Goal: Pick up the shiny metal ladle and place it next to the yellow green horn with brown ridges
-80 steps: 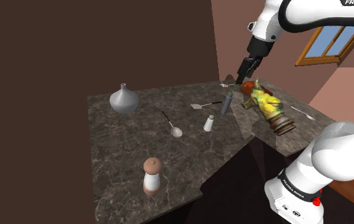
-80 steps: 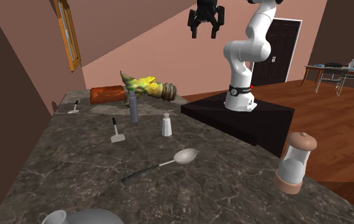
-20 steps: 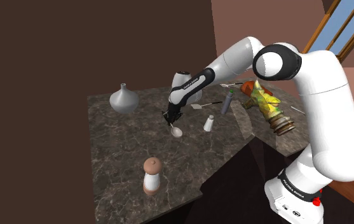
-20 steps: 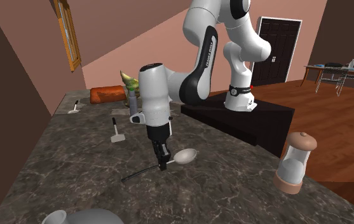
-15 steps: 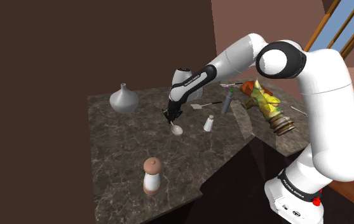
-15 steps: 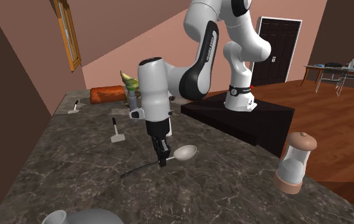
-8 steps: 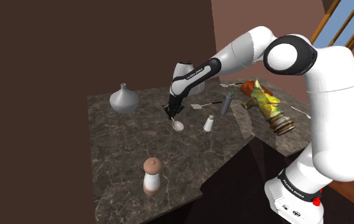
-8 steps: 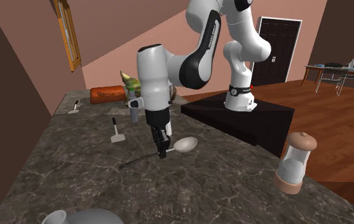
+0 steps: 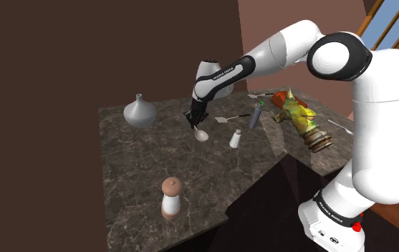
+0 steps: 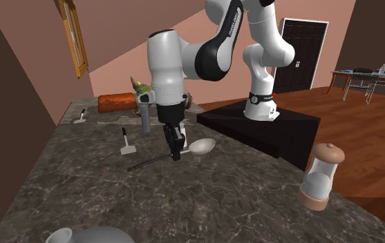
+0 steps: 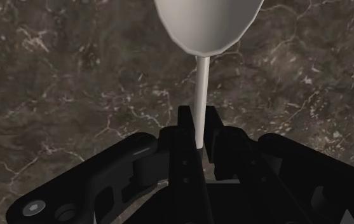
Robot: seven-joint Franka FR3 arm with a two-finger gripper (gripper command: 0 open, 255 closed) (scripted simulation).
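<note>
Gripping the ladle [image 11: 207,22] by its thin pale stem, the two black fingers [image 11: 183,121] are closed on it just behind the bowl, one on each side. In the wrist view the gripper [image 11: 197,124] points down at the dark marbled counter [image 11: 54,83], and the bowl juts out past the fingertips.

In the second exterior view the gripper [image 10: 176,153] hangs straight down over the counter [image 10: 204,200]. The ladle [image 10: 202,146] lies slanted in it: bowl up toward that view's right, dark handle end low toward its left. Whether that end touches the stone I cannot tell.

In the shoulder view the gripper [image 9: 195,127] and ladle [image 9: 202,134] sit over the middle of the counter [image 9: 140,165]. A spatula [image 9: 226,119], a white shaker [image 9: 236,138] and a grey bottle [image 9: 257,114] stand to that view's right of them. The horn [image 9: 304,120], yellow-green with a brown ridged end, lies beyond the bottle on the counter's far wing, well apart from the ladle. A grey vase [image 9: 140,112] stands toward the view's left, and a brown-topped mill [image 9: 171,197] near the front edge.
</note>
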